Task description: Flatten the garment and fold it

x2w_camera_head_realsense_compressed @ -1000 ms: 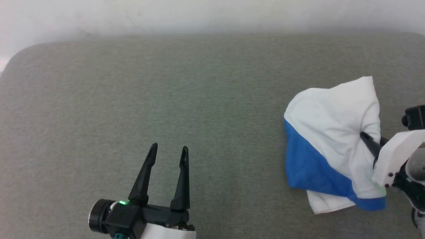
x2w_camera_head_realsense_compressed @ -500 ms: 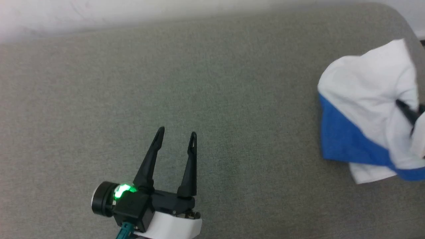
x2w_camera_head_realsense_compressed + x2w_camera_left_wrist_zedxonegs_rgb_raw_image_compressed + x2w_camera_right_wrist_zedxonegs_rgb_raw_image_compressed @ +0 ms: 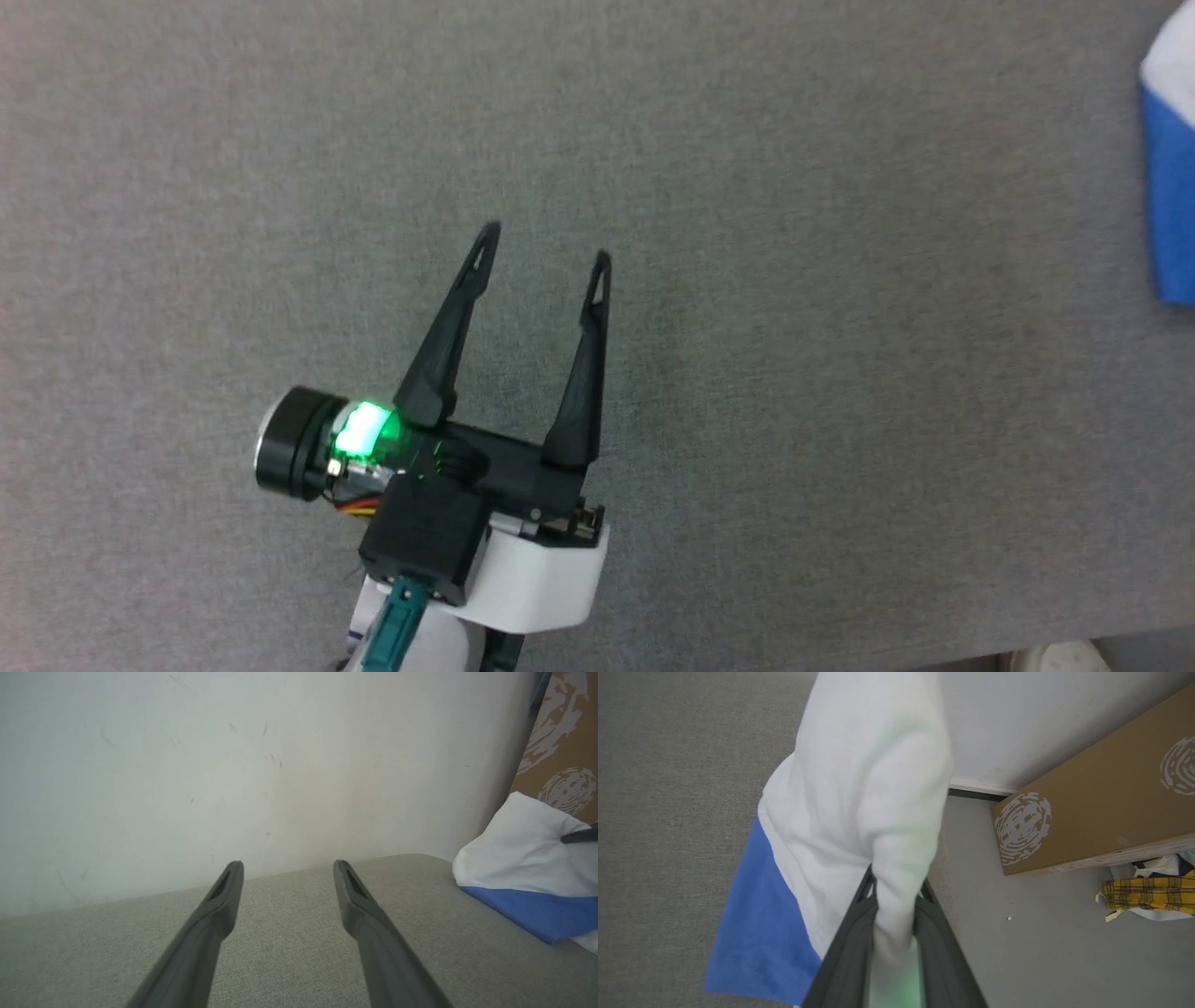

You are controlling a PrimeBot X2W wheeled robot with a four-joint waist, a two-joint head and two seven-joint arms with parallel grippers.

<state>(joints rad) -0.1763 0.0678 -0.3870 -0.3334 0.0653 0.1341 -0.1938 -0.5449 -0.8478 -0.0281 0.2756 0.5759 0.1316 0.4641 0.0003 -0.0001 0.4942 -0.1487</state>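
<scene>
While the whole head view has swung over the last second, the wall dropping out of its far edge and the grey upholstered surface (image 3: 747, 187) now running edge to edge, the shift is the camera's and not the things': the robot looks to have bent or turned toward its left and downward. That swing has carried the garment (image 3: 1172, 177) from the right part of the view to a sliver of white and blue at the far right edge. It lies as before at the right end of the surface, bunched, with a blue panel low on its left side and the white bulk above.

The right gripper (image 3: 896, 884) stays clamped on a thick fold of the white cloth, its fingers pressed in from both sides. The cloth rises in a peak away from the grip, so I judge the garment is gathered for a lift or drag toward the open middle; flattening has not begun. The left gripper (image 3: 546, 245) looms larger in the head view, its fingers apart and empty over bare surface, well left of the garment.

Most of the garment is cut off in the head view, and its sleeves, neckband and any chest print are lost in the folds. The left wrist view catches one dark finger (image 3: 579, 836) of the right gripper against the white, the rest cut by the frame. A pale shape at the near right corner of the head view is too cropped to name
</scene>
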